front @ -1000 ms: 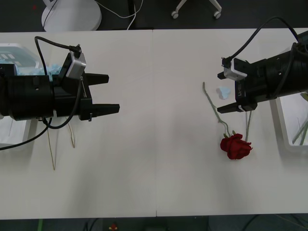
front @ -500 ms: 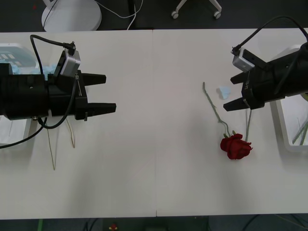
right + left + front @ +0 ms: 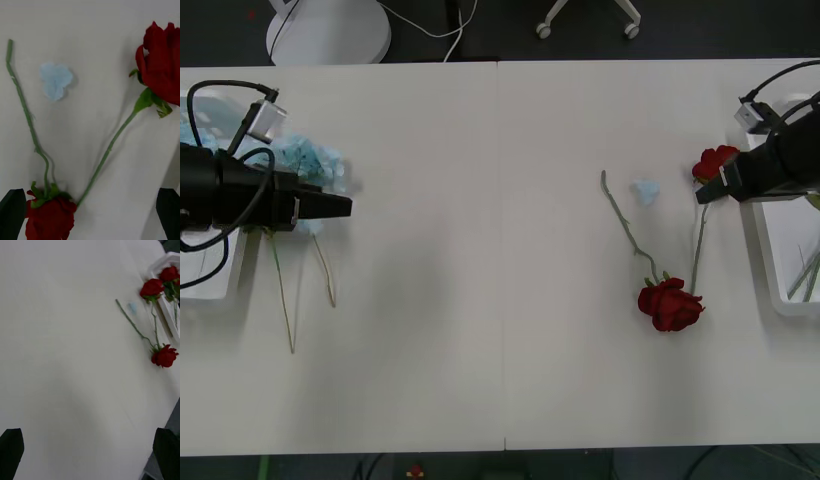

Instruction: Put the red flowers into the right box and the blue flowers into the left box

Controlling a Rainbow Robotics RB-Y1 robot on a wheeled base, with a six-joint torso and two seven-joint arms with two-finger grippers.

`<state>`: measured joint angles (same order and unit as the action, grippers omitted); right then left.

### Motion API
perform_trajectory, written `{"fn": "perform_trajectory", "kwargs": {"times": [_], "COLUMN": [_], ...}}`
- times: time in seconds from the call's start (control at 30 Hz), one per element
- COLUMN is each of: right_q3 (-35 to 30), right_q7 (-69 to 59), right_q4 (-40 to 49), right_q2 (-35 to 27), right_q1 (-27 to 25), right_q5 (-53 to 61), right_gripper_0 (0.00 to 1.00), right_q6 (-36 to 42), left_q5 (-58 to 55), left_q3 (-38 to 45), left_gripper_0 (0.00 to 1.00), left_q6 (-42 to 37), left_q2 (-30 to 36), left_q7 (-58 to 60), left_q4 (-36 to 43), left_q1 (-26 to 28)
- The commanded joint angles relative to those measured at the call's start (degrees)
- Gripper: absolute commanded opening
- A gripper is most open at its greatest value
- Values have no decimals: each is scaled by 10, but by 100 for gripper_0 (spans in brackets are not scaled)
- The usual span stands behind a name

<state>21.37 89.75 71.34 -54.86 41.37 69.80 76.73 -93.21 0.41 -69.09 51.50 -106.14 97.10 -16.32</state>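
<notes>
- 2 red roses lie on the white table (image 3: 480,250) on the robot's right side: one bloom (image 3: 670,304) sits toward the near edge, the other bloom (image 3: 715,162) lies just beside the right box (image 3: 763,262), and their stems cross near the lower bloom.
- A small pale-blue scrap (image 3: 644,191) rests between the 2 stems and is not a flower to sort.
- The right gripper (image 3: 708,192) hovers at the inner edge of the right box, close to the upper rose, with its fingers spread wide in its wrist view and nothing between them.
- The blue flowers (image 3: 310,165) lie in a fluffy heap at the edge of the left box (image 3: 210,285), their thin stems trailing over the table toward the robot.
- The left gripper (image 3: 340,207) sits just beside that heap, its fingers apart and empty.
- The step in hand looks like a fresh pick for each arm, since no stem is gripped.
- Next, the right gripper would need to come down over a rose stem and close; the left would need to gather the blue cluster.
</notes>
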Motion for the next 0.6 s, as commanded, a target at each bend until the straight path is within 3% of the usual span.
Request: {"fn": "perform_trajectory", "kwargs": {"times": [0.03,0.17,0.3,0.6], "right_q3": [-11,-10,-9,-9], "right_q7": [-68,-117,-156,-160], "right_q4": [-6,-6,-24,-82], "right_q2": [27,45,79,138], "right_q1": [25,25,25,26], "right_q5": [-50,-95,-149,-222], "right_gripper_0": [100,100,100,100], "right_q6": [33,40,42,-10], "left_q5": [94,177,266,412], "left_q3": [68,91,114,88], "left_gripper_0": [100,100,100,100], "left_q6": [-73,-132,-153,-27], "left_q2": [-16,-25,-47,-80], "left_q7": [151,240,277,264], "left_q4": [52,94,144,160], "left_q1": [-18,-9,38,141]}}
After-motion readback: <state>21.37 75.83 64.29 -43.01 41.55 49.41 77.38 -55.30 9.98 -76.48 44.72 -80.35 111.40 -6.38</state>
